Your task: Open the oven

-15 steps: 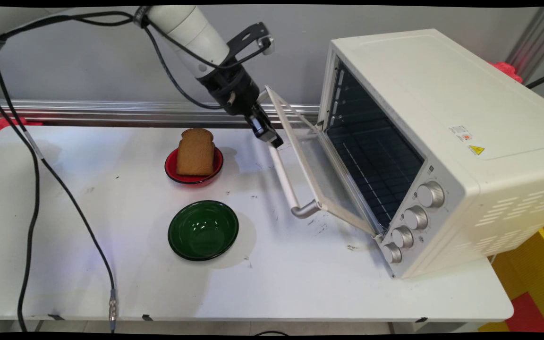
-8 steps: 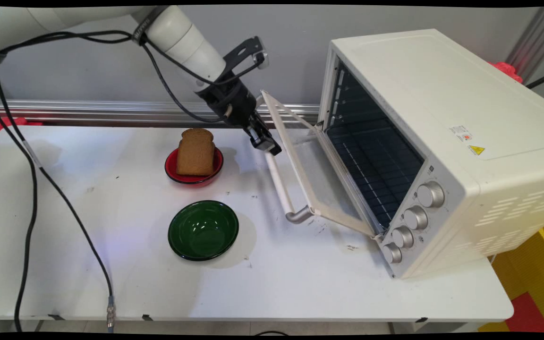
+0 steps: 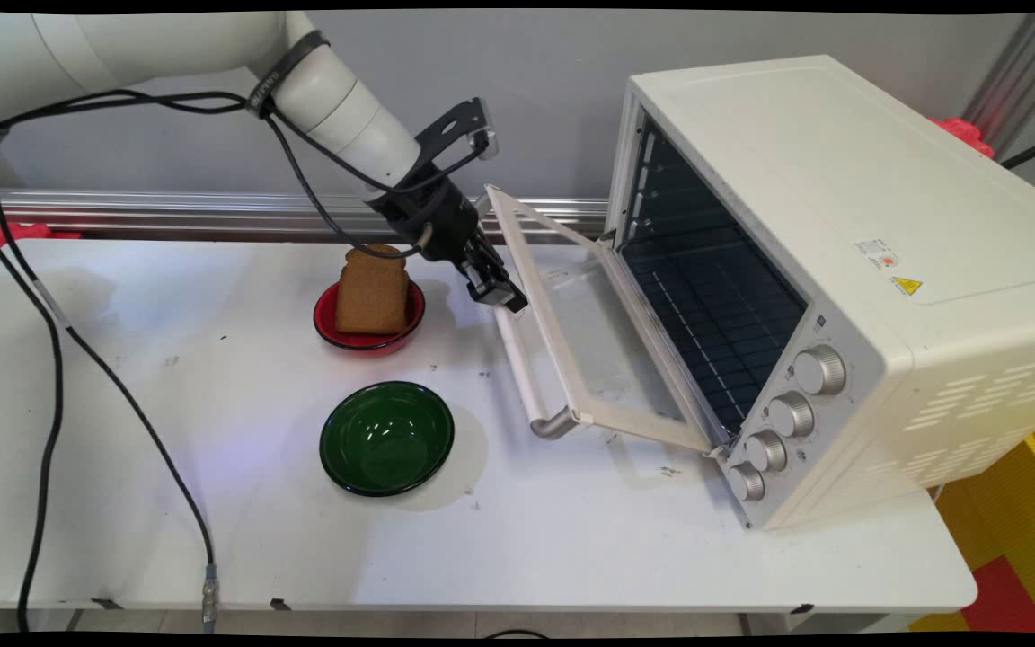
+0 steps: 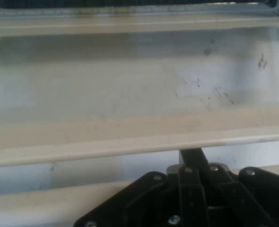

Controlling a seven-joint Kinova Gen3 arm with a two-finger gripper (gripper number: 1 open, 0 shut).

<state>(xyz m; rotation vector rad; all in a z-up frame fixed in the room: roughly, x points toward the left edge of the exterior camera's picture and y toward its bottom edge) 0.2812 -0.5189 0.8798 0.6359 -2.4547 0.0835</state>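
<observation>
While gripper [image 3: 507,304] grips handle [image 3: 522,377], door [image 3: 594,341] half-lowered

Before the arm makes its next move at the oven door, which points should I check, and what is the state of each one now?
1. Gripper is at the door handle: ok, at its far end.
2. Grip on the handle is closed: cannot tell, fingers are hidden in both views.
3. Oven door is fully down: not ok, it hangs partly open.
4. Table under the door is free: ok, nothing lies there.
5. Bread in the red bowl is apart from the arm: ok, but close.
6. Green bowl is clear of the door: ok.
</observation>
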